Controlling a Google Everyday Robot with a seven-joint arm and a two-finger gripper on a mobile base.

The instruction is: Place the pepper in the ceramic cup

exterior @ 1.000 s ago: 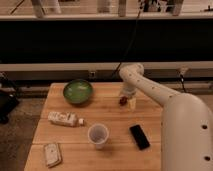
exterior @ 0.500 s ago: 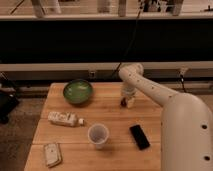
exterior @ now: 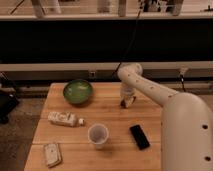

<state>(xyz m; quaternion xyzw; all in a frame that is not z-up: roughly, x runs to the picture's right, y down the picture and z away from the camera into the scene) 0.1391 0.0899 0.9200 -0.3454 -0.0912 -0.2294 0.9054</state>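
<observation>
White ceramic cup (exterior: 98,135) stood at seven o'clock from the gripper (exterior: 128,101), well apart. Dark red pepper (exterior: 123,104) sat at the gripper; whether gripped, could not tell.

Single view, so no overlap with any other. It sits high and looks forward and down across the counter (exterior: 112,117) toward a dark wall (exterior: 75,45) at the back. Mid range: the counter fills the lower half, with its left and far edges in frame, the near edge cut by the frame bottom and the right side hidden. The arm (exterior: 185,125) enters lower right, bulks large close to the lens and thins as it reaches away. The gripper (exterior: 127,102) is low over the counter's far part, just right of frame centre. The bowl (exterior: 77,91) is far left; the cup (exterior: 98,135) is near, at centre.
</observation>
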